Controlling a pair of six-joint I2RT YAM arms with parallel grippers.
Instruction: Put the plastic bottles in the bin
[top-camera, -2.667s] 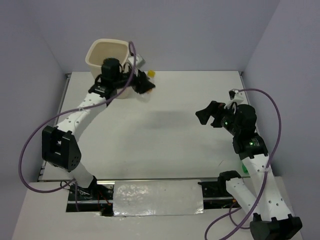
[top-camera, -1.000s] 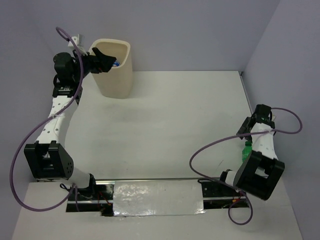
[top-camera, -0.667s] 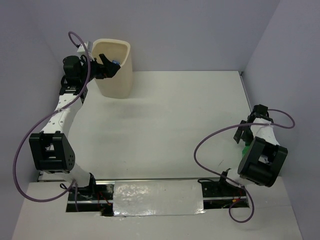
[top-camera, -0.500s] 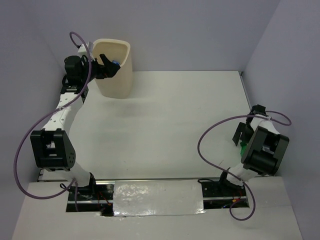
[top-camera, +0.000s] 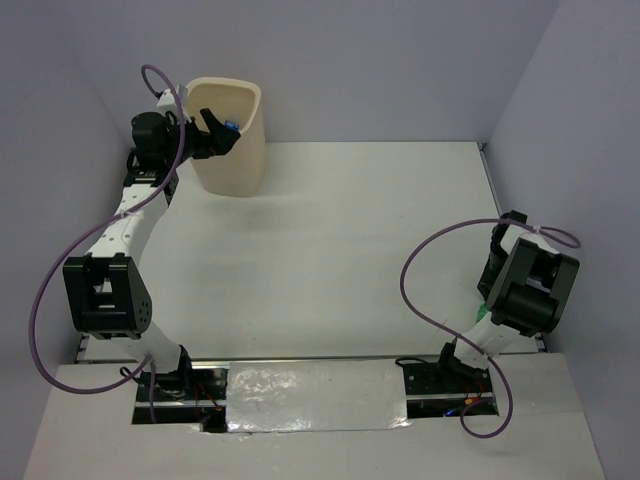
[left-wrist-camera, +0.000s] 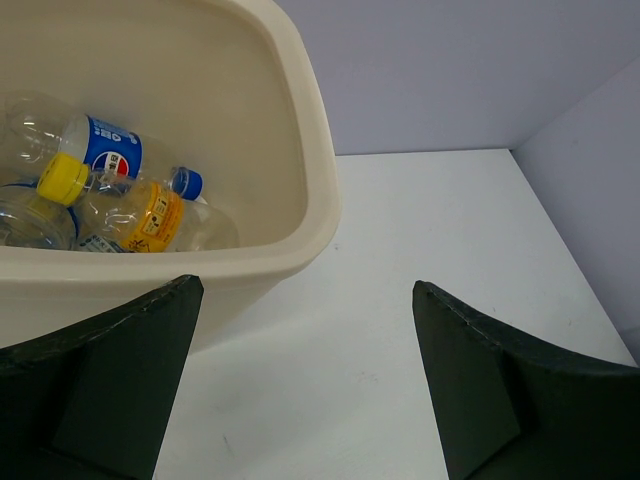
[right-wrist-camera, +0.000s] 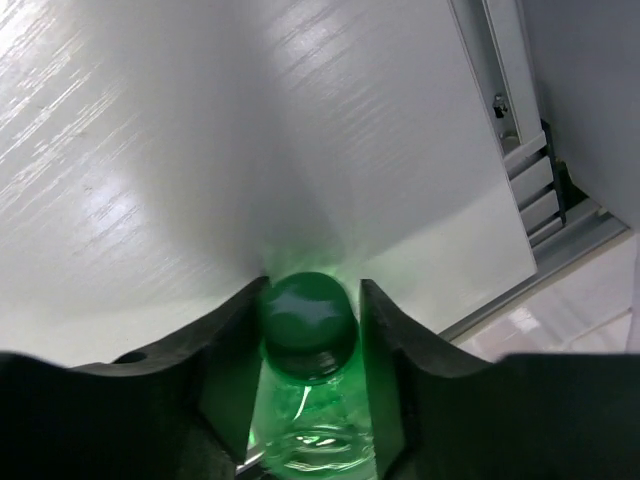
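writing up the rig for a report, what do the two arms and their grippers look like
The left arm and right arm match: white tubular links joined by boxy black joint housings, each trailing a loose purple cable. The left gripper and right gripper each have two broad matte black fingers with curved inner faces. No markings are legible.

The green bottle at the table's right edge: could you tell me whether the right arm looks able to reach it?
Probably yes: the cap of the green bottle sits between the fingers of the right pincer, with nothing in between; whether they press it is unclear.
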